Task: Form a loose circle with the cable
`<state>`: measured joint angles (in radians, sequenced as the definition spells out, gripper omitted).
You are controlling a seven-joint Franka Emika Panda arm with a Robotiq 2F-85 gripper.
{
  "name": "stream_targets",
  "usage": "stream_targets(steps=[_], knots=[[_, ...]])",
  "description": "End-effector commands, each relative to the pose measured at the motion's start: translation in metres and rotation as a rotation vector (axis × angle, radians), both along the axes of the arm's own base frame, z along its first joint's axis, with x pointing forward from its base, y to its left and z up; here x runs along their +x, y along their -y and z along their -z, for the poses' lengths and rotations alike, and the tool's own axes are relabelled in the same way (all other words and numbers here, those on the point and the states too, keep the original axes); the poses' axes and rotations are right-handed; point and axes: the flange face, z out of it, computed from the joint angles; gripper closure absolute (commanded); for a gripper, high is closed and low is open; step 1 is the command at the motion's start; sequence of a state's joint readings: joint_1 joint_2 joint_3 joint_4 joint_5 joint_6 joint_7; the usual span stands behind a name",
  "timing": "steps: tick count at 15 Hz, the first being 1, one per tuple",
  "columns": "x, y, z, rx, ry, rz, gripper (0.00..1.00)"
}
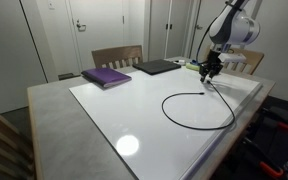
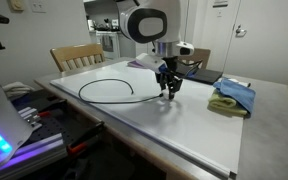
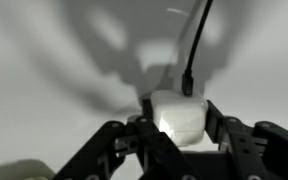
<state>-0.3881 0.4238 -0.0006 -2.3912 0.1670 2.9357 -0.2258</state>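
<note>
From where I stand, the robot arm's tool (image 1: 212, 68) hangs low over the white counter (image 1: 124, 110), its fingers pointing down, close to the surface. In the wrist view the tool (image 3: 179, 125) is drawn in narrow around a small white blocky plug (image 3: 179, 110), with dark fingers (image 3: 119, 142) pressing it from either side. A long, thin black cable (image 3: 194, 40) comes out of the top of that plug and runs away across the pale surface, so the tool is holding the cable by its end.

The rest of the cable (image 1: 165, 104) lies flat on the counter in an open, roughly oval loop that curves away from the tool and back toward it. In an exterior view the loop (image 2: 82, 90) spreads out to one side of the tool (image 2: 168, 88). I cannot tell whether the free end meets or crosses the loop.

A flat purple book (image 1: 106, 77) and a dark flat slab (image 1: 157, 67) lie near each other by the counter's far edge, well apart from the loop. A crumpled blue and yellow-green cloth (image 2: 232, 97) sits on the other side of the tool from the loop. A wooden chair (image 1: 117, 55) stands behind the counter.
</note>
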Motion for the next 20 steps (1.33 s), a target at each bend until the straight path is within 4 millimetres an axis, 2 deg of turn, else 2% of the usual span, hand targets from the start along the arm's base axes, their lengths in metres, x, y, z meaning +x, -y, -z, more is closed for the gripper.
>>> stream_targets(steps=[1,4,7,12,13,14,19,20], knots=[[0.012,-0.01,-0.004,-0.046,-0.027,-0.193,0.74],[0.027,-0.021,-0.009,-0.059,-0.011,-0.356,0.74],[0.049,-0.042,-0.015,-0.064,0.035,-0.511,0.74],[0.095,-0.112,-0.023,-0.032,0.087,-0.777,0.74],[0.077,-0.101,-0.027,-0.05,0.082,-0.684,0.74],[0.082,-0.11,-0.028,-0.044,0.09,-0.697,0.49],[0.08,-0.103,-0.026,-0.049,0.082,-0.68,0.49],[0.079,-0.105,-0.028,-0.059,0.089,-0.678,0.74]])
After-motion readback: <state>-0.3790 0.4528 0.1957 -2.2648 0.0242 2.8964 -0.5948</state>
